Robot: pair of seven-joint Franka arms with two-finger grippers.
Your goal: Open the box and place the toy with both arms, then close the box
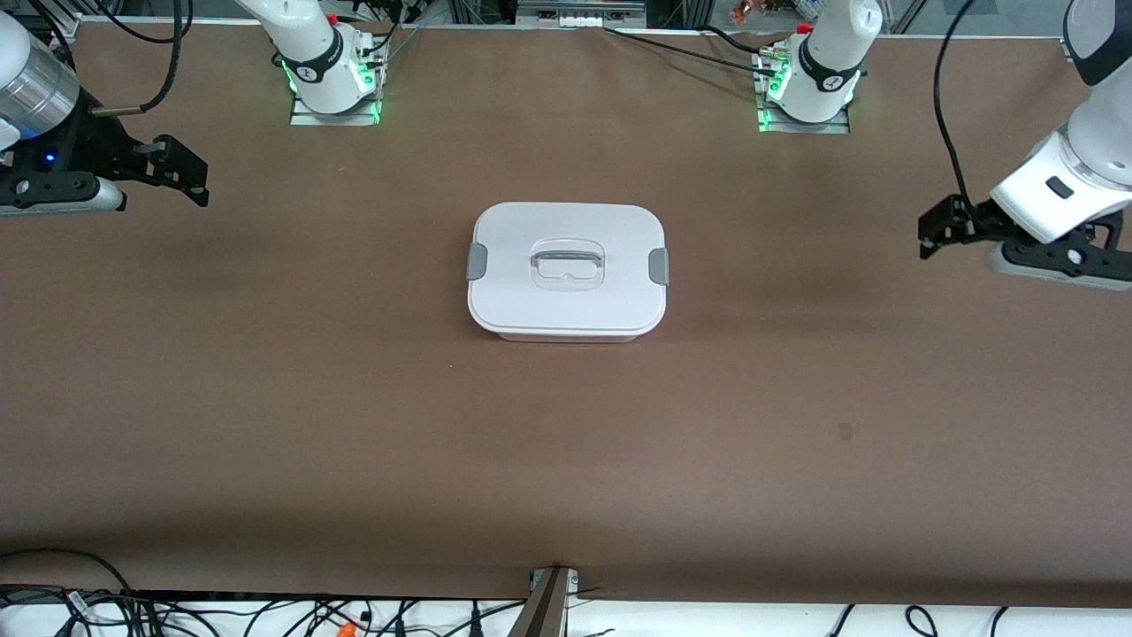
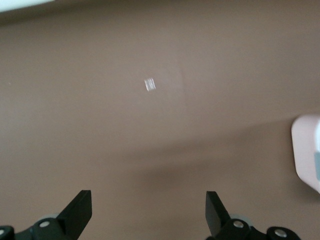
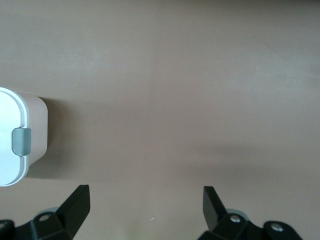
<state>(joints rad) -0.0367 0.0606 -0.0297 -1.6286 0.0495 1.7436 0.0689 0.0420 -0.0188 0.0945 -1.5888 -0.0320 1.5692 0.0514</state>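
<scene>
The wide brown matte table (image 1: 354, 425) is seen stretching from the arm bases to the edge nearest the front camera, where a white strip with tangled black cables (image 1: 265, 615) is found. Two white jointed arms are mounted along the top edge of the front view, and each is held out over its own end of the table, well apart from the middle. The rounded-rectangle translucent plastic box (image 1: 567, 271) is set at the centre of the table, with bare brown surface on all four sides. Its flat white lid (image 1: 566, 305) is seated on top and slightly overhangs the tub wall; a grey clip (image 1: 477, 261) is seen at the end toward the right arm and another grey clip (image 1: 659, 265) at the end toward the left arm, both lying against the lid edge. A clear recessed handle (image 1: 567, 264) is sunk in the lid's middle. The pink plush toy is not visible in any view. The black two-finger right gripper (image 1: 187, 180) is held in the air over the right arm's end of the table, its fingers (image 3: 77, 205) spread wide with nothing between them, and the box end with its clip (image 3: 21, 141) is caught at the edge of the right wrist view. The black two-finger left gripper (image 1: 939, 232) is held over the left arm's end, its fingers (image 2: 80, 207) likewise spread and empty, with only a sliver of the box (image 2: 306, 150) shown.
</scene>
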